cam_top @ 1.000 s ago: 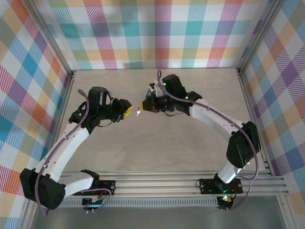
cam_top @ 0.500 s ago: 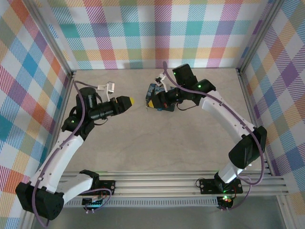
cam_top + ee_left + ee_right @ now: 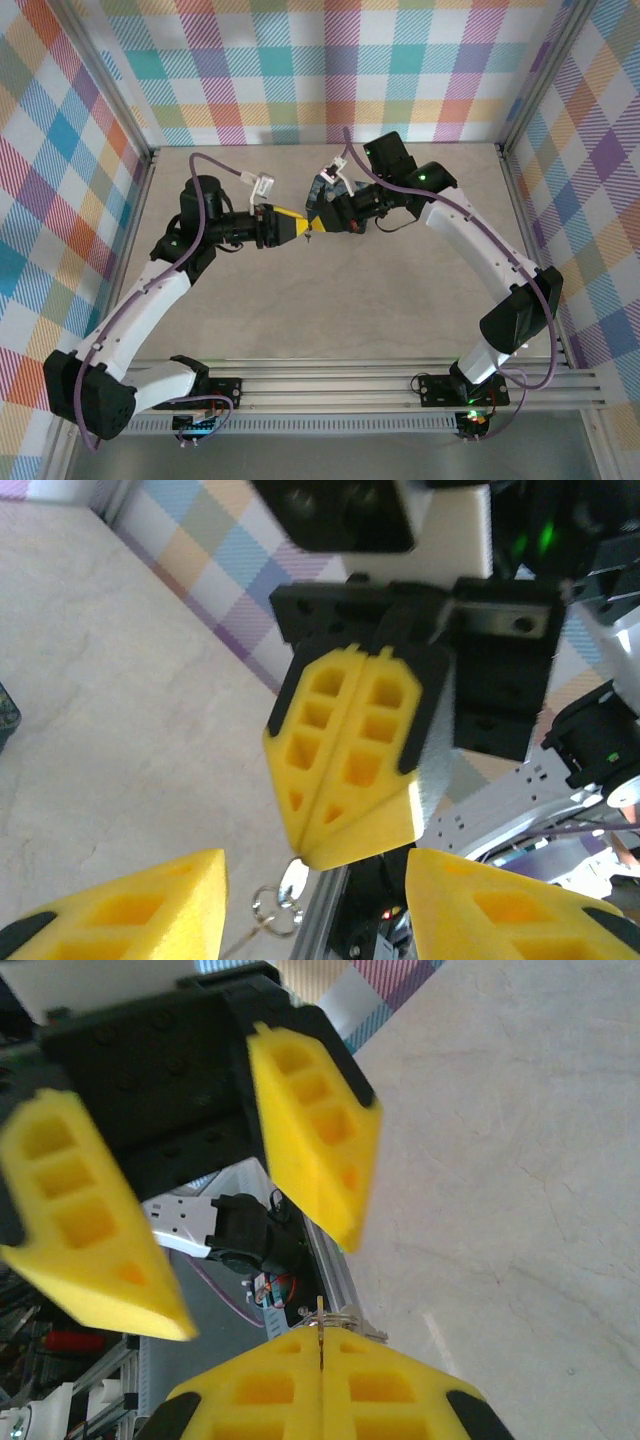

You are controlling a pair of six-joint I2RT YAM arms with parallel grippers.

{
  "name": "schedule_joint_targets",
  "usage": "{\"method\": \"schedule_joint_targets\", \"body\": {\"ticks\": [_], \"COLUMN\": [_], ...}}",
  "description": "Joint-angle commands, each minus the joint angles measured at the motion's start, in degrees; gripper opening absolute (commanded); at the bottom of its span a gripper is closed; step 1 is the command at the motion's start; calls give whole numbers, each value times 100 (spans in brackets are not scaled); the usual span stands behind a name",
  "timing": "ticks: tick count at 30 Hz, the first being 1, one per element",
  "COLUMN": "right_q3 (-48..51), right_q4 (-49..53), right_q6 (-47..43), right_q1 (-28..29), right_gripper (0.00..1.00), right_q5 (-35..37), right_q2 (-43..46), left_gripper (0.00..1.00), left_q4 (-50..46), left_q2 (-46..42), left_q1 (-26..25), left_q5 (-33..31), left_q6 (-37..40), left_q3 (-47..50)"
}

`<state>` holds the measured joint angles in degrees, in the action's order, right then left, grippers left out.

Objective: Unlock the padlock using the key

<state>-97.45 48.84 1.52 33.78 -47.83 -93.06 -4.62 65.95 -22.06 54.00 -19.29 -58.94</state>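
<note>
Top external view: The left gripper [image 3: 299, 229] and the right gripper [image 3: 316, 221] meet tip to tip above the far middle of the table [image 3: 330, 300], left of the right arm's elbow. The left gripper's yellow fingers [image 3: 287, 213] stand apart. The right gripper's are drawn together. A small pale key [image 3: 311, 239] hangs just below the right gripper's tip, clear of the table. A blue-grey item [image 3: 322, 189] sits just far of the right gripper. Whether it is the padlock cannot be told.

Left wrist view: The left gripper [image 3: 315, 880] has its two yellow pads at moderate width, one at each lower corner, with nothing gripped. The right gripper [image 3: 322, 820] faces it with pads pressed flat together, its tip reaching into the gap between the left pads. The key [image 3: 292, 882] protrudes from that tip, and a wire ring [image 3: 274, 910] dangles from the key. A dark teal object [image 3: 5, 716], cut off at the left edge, lies on the table and cannot be identified.

Right wrist view: The right gripper [image 3: 320, 1365] is closed on the key [image 3: 320, 1322], which shows edge-on as a thin blade rising from the seam between the pads. The left gripper [image 3: 268, 1288] is opposite, with its fingers [image 3: 315, 1130] spread and touching neither the key nor the right pads.
</note>
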Motion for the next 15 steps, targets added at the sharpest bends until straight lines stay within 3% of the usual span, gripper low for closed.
{"method": "schedule_joint_targets", "body": {"ticks": [1,8,15], "right_q3": [-27,6,35], "right_q4": [-190,-382,-494], "right_q6": [42,164,275], "right_q1": [32,30,32], "right_gripper": [0,0,0], "right_q5": [-385,-604,-631], "right_q2": [30,-44,-103], "left_gripper": [47,33,6], "left_q4": [-181,-101,-100], "left_q2": [10,117,212], "left_q1": [-56,-69,-67], "left_q5": [364,435,481], "left_q6": [409,391,387], "left_q3": [-181,-184,-171]}}
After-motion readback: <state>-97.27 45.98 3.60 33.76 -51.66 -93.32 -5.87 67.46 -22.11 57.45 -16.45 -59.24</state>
